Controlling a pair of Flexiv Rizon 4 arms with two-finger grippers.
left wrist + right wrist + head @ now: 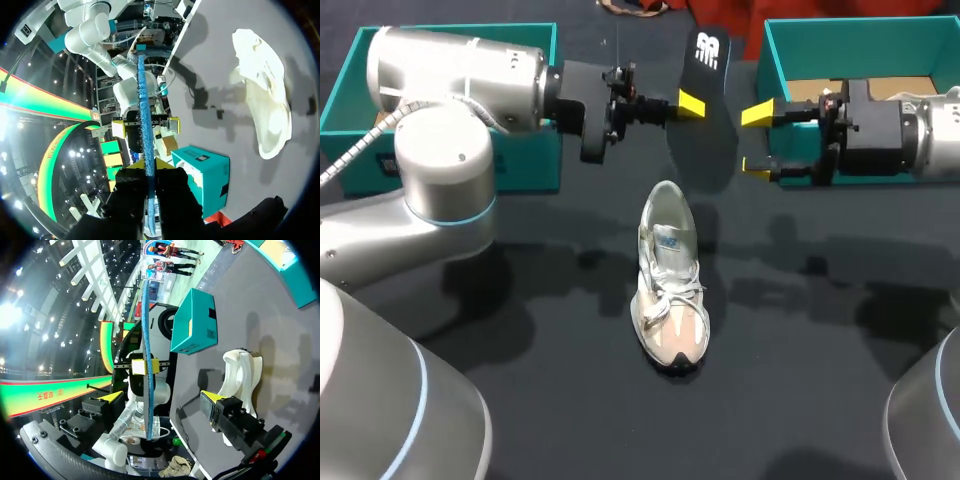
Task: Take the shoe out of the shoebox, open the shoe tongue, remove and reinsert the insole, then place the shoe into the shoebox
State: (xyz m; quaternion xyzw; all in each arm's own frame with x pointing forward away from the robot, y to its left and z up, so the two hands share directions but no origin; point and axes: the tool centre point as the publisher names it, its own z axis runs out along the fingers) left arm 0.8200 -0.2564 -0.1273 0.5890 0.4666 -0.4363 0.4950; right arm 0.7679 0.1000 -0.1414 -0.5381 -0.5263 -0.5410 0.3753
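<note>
Head view, from left to right: at the upper left I see a teal cardboard box (525,150) on the black-covered table (800,380), partly hidden behind my left arm (450,90). At upper centre, my left gripper (692,100) is clamped on a flat black insole (705,55) with a white logo. The insole stands up off the table, well apart from the shoe. Below it, at centre frame, the white and cream lace-up sneaker (670,280) stands on its sole on the table, outside both boxes, toe toward the lower edge. Just right of the insole, my right gripper (757,140) has its yellow tips spread wide, holding nothing. At the upper right sits a second teal box (775,50), brown inside. Left wrist view shows the insole (145,150) edge-on as a thin blue strip pinched between both fingers of the left gripper (149,167), the right gripper (145,127) facing it from beyond, and the sneaker (267,100) off to one side. Right wrist view shows the insole (146,340) ahead of the right gripper (162,397), whose parted fingers do not touch it, and the sneaker (242,375) beside one finger.
</note>
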